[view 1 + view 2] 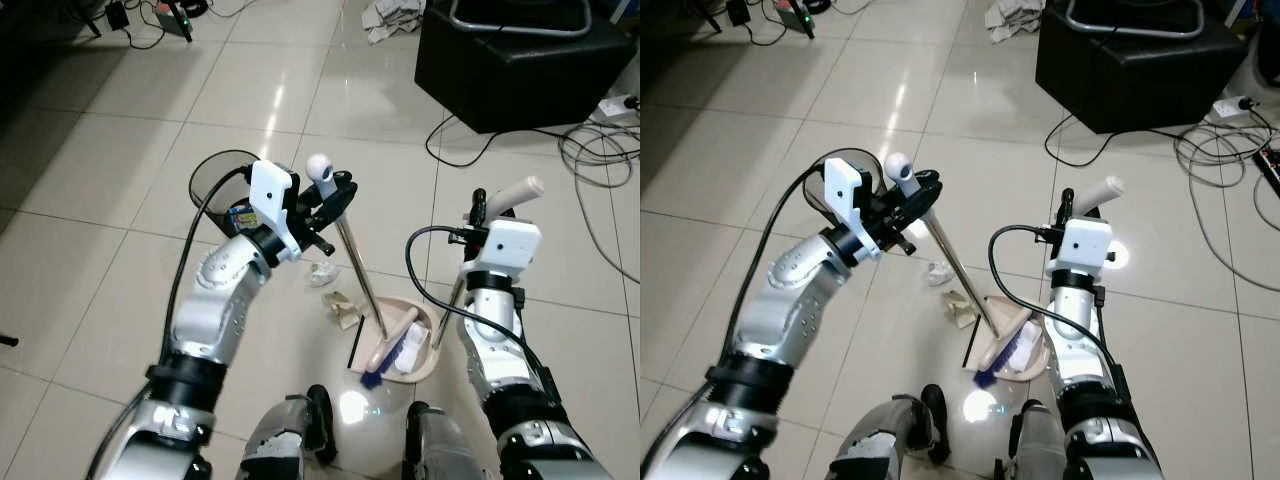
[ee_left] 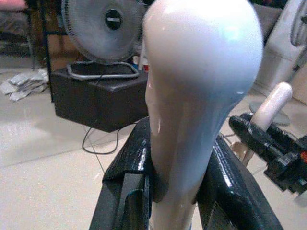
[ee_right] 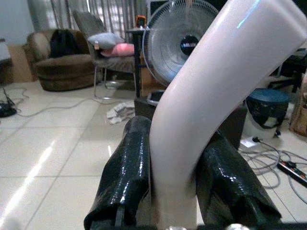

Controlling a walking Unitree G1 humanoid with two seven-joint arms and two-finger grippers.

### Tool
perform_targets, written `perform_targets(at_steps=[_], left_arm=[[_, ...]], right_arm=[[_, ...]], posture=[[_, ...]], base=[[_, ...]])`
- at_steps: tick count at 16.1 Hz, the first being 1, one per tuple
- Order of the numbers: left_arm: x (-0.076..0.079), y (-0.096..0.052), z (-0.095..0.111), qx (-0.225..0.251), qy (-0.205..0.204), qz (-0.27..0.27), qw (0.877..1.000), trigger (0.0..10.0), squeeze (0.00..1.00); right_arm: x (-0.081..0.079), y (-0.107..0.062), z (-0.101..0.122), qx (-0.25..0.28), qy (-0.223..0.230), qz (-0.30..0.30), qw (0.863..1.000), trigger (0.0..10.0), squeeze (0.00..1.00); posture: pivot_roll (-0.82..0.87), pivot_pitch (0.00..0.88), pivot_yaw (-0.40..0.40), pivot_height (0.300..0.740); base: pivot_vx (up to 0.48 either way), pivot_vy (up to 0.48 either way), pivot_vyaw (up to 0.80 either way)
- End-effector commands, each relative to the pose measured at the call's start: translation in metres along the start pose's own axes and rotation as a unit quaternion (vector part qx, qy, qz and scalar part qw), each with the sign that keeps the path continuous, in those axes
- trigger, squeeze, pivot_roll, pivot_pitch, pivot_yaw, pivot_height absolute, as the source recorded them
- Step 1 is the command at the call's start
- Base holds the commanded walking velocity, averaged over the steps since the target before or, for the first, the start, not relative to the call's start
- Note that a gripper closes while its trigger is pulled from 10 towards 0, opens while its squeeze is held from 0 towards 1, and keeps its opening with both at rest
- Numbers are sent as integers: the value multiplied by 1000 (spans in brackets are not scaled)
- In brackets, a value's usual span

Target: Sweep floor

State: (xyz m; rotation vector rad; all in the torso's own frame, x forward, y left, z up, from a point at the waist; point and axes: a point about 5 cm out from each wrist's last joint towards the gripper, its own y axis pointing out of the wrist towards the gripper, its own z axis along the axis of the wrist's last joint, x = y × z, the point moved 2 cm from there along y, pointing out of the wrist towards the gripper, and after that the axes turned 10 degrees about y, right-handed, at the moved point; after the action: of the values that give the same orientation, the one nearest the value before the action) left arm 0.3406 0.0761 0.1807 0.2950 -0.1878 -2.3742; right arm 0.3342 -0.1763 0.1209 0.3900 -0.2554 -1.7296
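My left gripper is shut on the white knob at the top of the broom handle. The broom's metal pole slants down to its brush head with blue bristles. The brush rests in the beige dustpan on the floor between my feet. My right gripper is shut on the dustpan's cream handle, which stands upright. Two crumpled bits of paper lie on the tiles just left of the dustpan.
A round black waste bin stands behind my left forearm. A black box with a fan base on it sits at the back right, with cables trailing over the floor. Crumpled paper lies at the back.
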Motion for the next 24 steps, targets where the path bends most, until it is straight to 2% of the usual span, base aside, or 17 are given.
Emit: perform_targets(at_steps=[1, 3, 4, 6, 8, 11, 14, 16, 19, 21, 23, 24], left_arm=[[-9, -1, 13, 21, 26, -4, 999, 10000, 0], [-20, -2, 20, 27, 38, -1, 999, 10000, 0], [-34, -5, 31, 37, 52, 8, 998, 10000, 0], [-50, -9, 40, 42, 70, 21, 996, 10000, 0], [-59, -13, 40, 38, 81, 31, 996, 10000, 0], [-86, -19, 49, 43, 97, 88, 991, 10000, 0], [-102, -25, 55, 38, 117, 108, 986, 10000, 0], [-105, -32, 47, 19, 130, 110, 985, 10000, 0], [-107, -50, 14, -39, 144, 140, 979, 10000, 0], [-107, -58, 0, -60, 139, 160, 975, 10000, 0], [-104, -68, -16, -81, 133, 184, 971, 10000, 0], [-101, -77, -26, -93, 131, 204, 966, 10000, 0]], right_arm=[[-2, 0, 7, 17, 17, 3, 1000, 10000, 0], [1, 0, 9, 18, 22, 4, 1000, 10000, 0], [4, -1, 11, 22, 31, 2, 999, 10000, 0], [10, -3, 14, 25, 40, 1, 999, 10000, 0], [13, -5, 16, 28, 46, 0, 999, 10000, 0], [24, -9, 18, 27, 69, -11, 997, 10000, 0], [32, -12, 21, 27, 81, -16, 996, 10000, 0], [35, -14, 25, 27, 87, -15, 996, 10000, 0], [41, -16, 43, 46, 106, -21, 993, 10000, 0], [42, -18, 53, 55, 115, -21, 992, 10000, 0], [40, -17, 70, 68, 125, -16, 990, 10000, 0], [40, -12, 86, 80, 130, -12, 988, 10000, 0]], posture=[[64, 181, 161, 740], [59, 174, 157, 740], [56, 159, 152, 740], [49, 145, 152, 740], [40, 137, 153, 740], [30, 124, 153, 740], [28, 117, 154, 740], [20, 109, 156, 740], [-17, 90, 153, 740], [-28, 84, 149, 740], [-51, 74, 141, 740], [-62, 66, 131, 740]], base=[[0, 0, 0], [0, 0, 0], [0, 0, 0], [0, 0, 0], [0, 0, 0], [0, 0, 0], [0, 0, 0], [0, 0, 0], [0, 0, 0], [0, 0, 0], [0, 0, 0], [0, 0, 0]])
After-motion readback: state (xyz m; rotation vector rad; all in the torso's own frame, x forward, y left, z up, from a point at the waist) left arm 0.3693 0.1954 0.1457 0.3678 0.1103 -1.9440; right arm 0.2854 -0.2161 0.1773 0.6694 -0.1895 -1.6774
